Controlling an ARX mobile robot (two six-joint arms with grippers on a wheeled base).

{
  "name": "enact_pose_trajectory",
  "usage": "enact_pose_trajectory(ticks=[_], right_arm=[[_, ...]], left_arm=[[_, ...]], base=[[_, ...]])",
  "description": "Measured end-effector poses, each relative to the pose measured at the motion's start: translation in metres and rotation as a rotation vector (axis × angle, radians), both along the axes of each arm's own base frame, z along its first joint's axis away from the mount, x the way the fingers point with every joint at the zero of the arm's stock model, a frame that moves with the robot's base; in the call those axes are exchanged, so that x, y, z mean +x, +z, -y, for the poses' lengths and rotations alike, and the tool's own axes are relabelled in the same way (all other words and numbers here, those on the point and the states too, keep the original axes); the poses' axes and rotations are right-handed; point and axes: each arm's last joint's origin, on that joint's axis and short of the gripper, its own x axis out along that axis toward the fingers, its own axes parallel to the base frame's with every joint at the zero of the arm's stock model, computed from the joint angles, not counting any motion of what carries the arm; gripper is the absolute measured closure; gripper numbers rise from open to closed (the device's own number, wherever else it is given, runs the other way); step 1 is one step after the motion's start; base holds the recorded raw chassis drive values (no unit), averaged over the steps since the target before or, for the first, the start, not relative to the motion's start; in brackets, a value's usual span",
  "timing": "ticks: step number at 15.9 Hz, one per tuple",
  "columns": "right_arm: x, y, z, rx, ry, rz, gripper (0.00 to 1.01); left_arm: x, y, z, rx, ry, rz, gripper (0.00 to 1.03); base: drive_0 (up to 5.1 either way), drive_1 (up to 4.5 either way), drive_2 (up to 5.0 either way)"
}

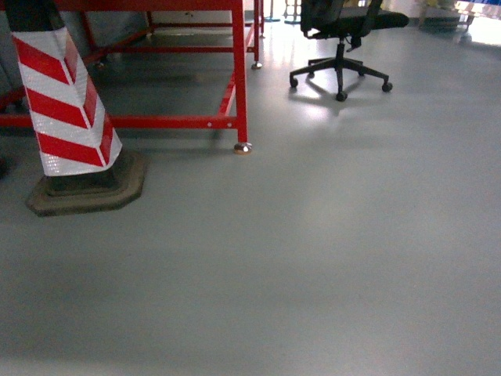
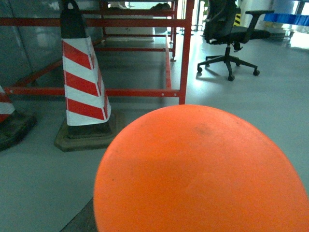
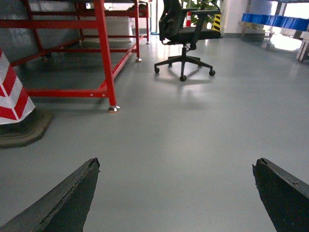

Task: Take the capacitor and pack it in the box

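Note:
An orange-red rounded surface, the capacitor [image 2: 203, 169] seen very close, fills the lower half of the left wrist view right where my left gripper's jaws sit. It hides them almost wholly. Only a sliver of one dark finger [image 2: 81, 220] shows at its lower left, so the gripper appears shut on it. My right gripper [image 3: 176, 165] is open, its two dark fingertips wide apart over bare grey floor with nothing between them. The box is out of view. Neither gripper shows in the head view.
A red-and-white striped cone [image 1: 66, 110] on a dark base stands at the left. Behind it is a red metal frame [image 1: 239, 78]. A black office chair [image 1: 341, 31] is at the back right, and blue bins [image 3: 275, 20] are far off. Grey floor [image 1: 313, 258] lies ahead.

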Motion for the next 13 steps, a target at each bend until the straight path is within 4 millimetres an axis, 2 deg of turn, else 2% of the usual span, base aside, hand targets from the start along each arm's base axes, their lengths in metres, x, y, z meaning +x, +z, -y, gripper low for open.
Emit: enact_pose_trajectory(ticks=[13], right_arm=[[0.0000, -0.0003, 0.0000, 0.000, 0.000, -0.003, 0.03]], left_arm=[[0.0000, -0.0002, 0.0000, 0.000, -0.001, -0.002, 0.60]], base=[[-5.1, 2.39, 2.4]])
